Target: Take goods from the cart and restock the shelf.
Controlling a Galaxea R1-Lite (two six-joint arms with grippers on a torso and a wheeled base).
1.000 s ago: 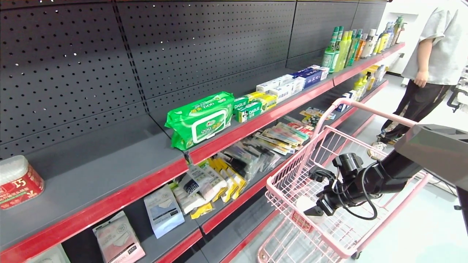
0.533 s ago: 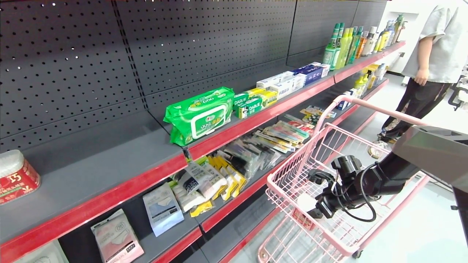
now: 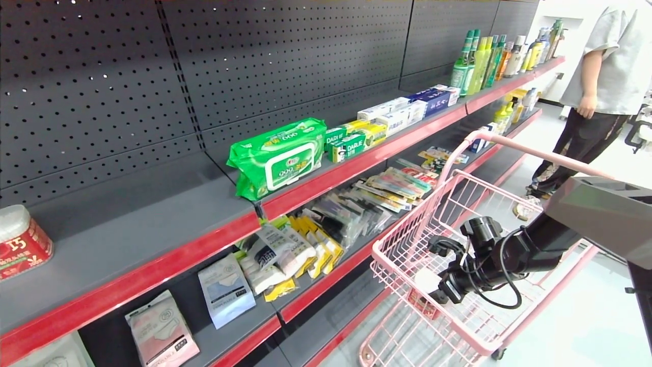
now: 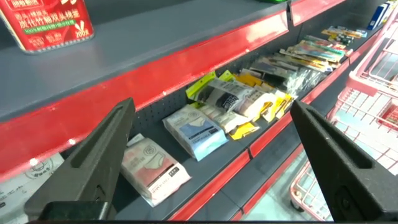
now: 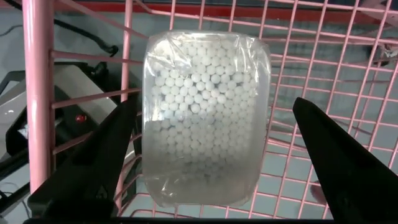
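Pink wire all round: found right gripper point(image 3: 435, 293) low inside cart point(image 3: 407, 219), close by shelf point(image 3: 153, 273). Saw its jaws spread wide, pinching nothing. Saw clear pack point(image 5: 202, 118) of white balls lying on cart's wire floor, between the spread fingers point(image 5: 93, 168); could not judge contact with either finger. Made out same pack in head view as a white patch just at the gripper. Found left gripper point(image 4: 211, 104) held before lower shelf board, jaws likewise wide apart and empty. Beyond it saw mask packs point(image 4: 196, 132) lying on that board, toothbrush cards point(image 4: 317, 53) farther along. On upper board noted red tub point(image 3: 20, 239) at far left, green wipes point(image 3: 277, 155) near middle, toothpaste boxes point(image 3: 351, 142) just beside wipes, bottles point(image 3: 479, 56) at far right. Saw tub and wipes well apart. Noted cart's near corner just beside lower board's red edge, its handle toward the bottles' end.
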